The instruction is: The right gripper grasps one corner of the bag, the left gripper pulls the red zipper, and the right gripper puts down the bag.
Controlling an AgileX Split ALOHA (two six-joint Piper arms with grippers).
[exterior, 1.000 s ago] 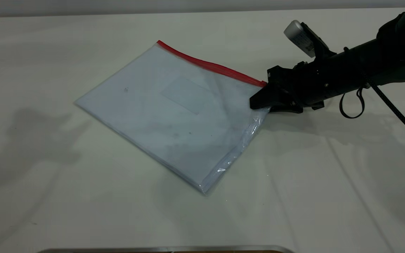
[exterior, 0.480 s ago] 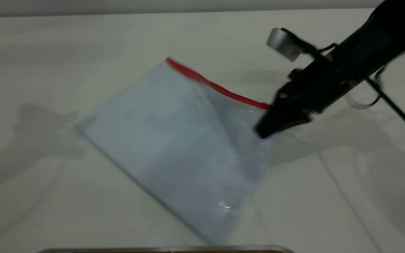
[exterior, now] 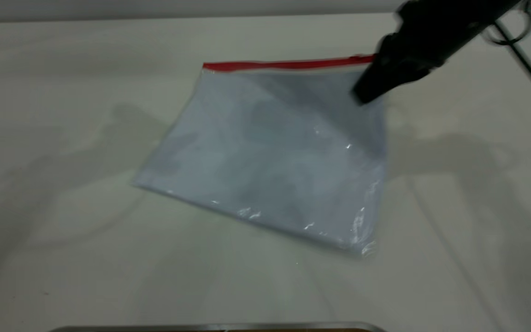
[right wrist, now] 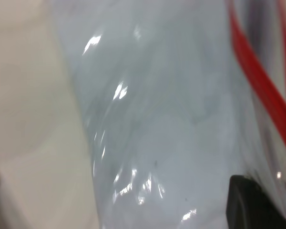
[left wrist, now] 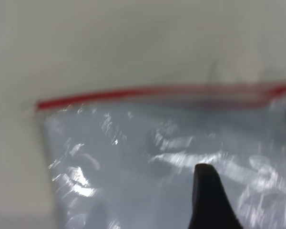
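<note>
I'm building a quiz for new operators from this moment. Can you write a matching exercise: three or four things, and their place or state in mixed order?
Things:
1. right gripper
2. red zipper
3. bag
4. table

States:
A. runs along the bag's raised top edge
B. shut on the bag's corner
C. bare white surface below the bag
D. hangs tilted, lower edge near the table

Pairs: 1-B, 2-A, 3-D, 4-C

The tabletop (exterior: 85, 258) is a pale off-white surface that fills nearly the whole exterior view. Thin shadows (exterior: 450, 244) run across the tabletop on the right side. Broad, soft grey shadows (exterior: 39, 184) lie on the left portion. A grey band of wall (exterior: 155, 9) runs along the far edge. A thin metallic strip (exterior: 219, 327) borders the near edge. Illumination is diffuse and even.
</note>
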